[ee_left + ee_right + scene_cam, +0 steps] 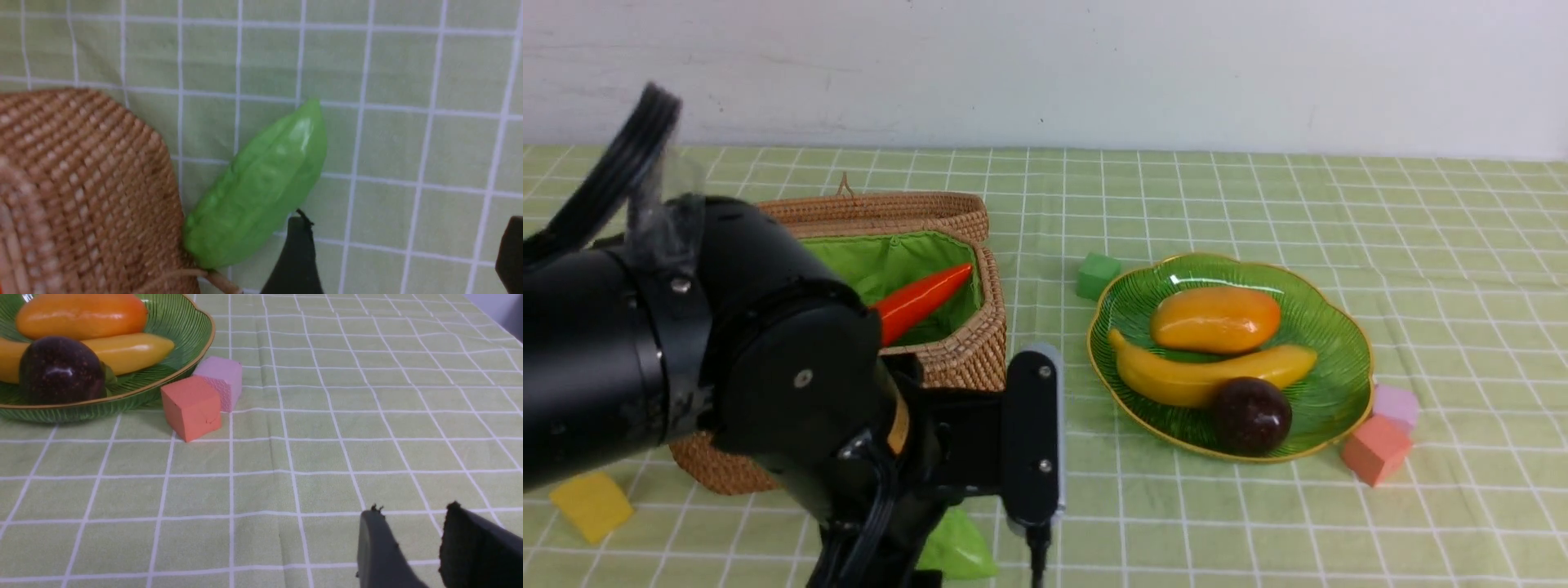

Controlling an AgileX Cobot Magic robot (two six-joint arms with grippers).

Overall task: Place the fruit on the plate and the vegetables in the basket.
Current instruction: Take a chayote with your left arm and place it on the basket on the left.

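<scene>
The green glass plate holds the fruit: an orange mango, a yellow banana and a dark purple ball. A red pepper leans inside the green-lined wicker basket. The bumpy green gourd lies on the cloth against the basket's outer wall. My left gripper is open above the cloth beside the gourd, with one fingertip close to it and nothing between the fingers. My right gripper is open and empty, low over the cloth, away from the plate.
An orange cube and a pink cube sit against the plate's right edge. A green cube lies between basket and plate. A yellow block is at the front left. My left arm hides the basket's front left.
</scene>
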